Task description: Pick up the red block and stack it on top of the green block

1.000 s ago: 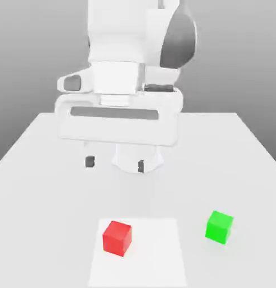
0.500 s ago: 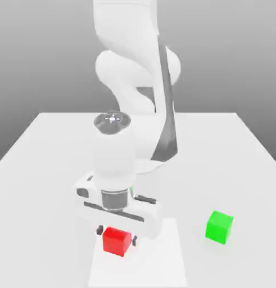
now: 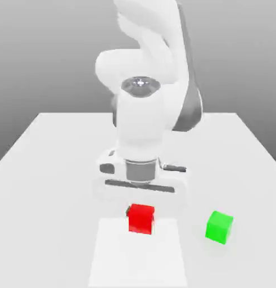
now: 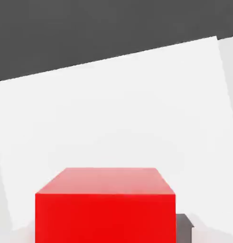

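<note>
Red block (image 3: 141, 219) gripped in the pincer (image 3: 141, 212), raised above the white desk (image 3: 44, 185) | green block (image 3: 219, 226) on desk toward exterior view's right, well apart | risk: loose grip could drop it; misaligned release could topple the stack

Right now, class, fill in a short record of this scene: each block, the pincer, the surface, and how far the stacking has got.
red block: held in the pincer, lifted above the table
green block: resting on the table toward the exterior view's right, apart from the red block, nothing on it
pincer: shut on the red block, pointing down under the arm
table: white, with a lighter square patch below the red block
stacking: not yet done; red block is not over the green block
</note>
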Motion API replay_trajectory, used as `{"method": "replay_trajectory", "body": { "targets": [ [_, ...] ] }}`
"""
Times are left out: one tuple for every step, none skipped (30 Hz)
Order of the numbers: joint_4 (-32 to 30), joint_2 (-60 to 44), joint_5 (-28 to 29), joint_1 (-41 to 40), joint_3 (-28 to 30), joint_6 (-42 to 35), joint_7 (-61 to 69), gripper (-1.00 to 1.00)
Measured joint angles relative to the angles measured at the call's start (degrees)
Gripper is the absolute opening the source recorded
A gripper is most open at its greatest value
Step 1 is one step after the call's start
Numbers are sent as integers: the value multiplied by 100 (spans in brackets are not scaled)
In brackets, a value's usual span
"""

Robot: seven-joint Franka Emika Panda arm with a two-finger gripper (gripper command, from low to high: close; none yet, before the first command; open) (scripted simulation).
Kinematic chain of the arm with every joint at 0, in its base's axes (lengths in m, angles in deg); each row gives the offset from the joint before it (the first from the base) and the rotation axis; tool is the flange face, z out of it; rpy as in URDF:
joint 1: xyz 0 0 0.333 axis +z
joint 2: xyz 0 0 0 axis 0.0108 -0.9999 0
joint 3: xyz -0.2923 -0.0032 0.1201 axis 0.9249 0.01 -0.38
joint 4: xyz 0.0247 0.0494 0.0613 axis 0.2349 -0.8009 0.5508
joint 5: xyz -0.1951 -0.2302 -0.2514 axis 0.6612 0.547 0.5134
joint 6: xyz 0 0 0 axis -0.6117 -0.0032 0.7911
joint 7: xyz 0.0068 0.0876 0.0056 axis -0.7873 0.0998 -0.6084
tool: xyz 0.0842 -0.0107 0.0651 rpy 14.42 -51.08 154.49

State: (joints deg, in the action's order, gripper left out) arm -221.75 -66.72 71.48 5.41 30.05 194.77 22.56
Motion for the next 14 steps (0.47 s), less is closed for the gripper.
{"method": "replay_trajectory", "body": {
  "targets": [
    [2, 74, -24, 303, -121, -75, 196, -100],
    [5, 148, -45, 603, -244, -152, 392, -100],
    [7, 213, -57, 867, -355, -220, 578, -100],
    [10, 295, -75, 1130, -488, -308, 780, -100],
    [16, 250, -36, 1235, -535, -269, 856, -100],
    [24, 128, 37, 1255, -541, -157, 855, -100],
    [32, -34, 131, 1278, -519, -6, 813, -100],
    [41, -217, 238, 1278, -511, 165, 749, -100],
    [50, -411, 355, 1260, -486, 344, 673, -100],
    [59, -611, 478, 1285, -436, 531, 587, -100],
    [66, -797, 591, 1324, -375, 704, 508, 100],
    [66, -797, 591, 1324, -375, 704, 508, 100],
    [66, -797, 591, 1324, -375, 704, 508, 100],
    [66, -797, 591, 1324, -375, 704, 508, 100]
  ]
}}
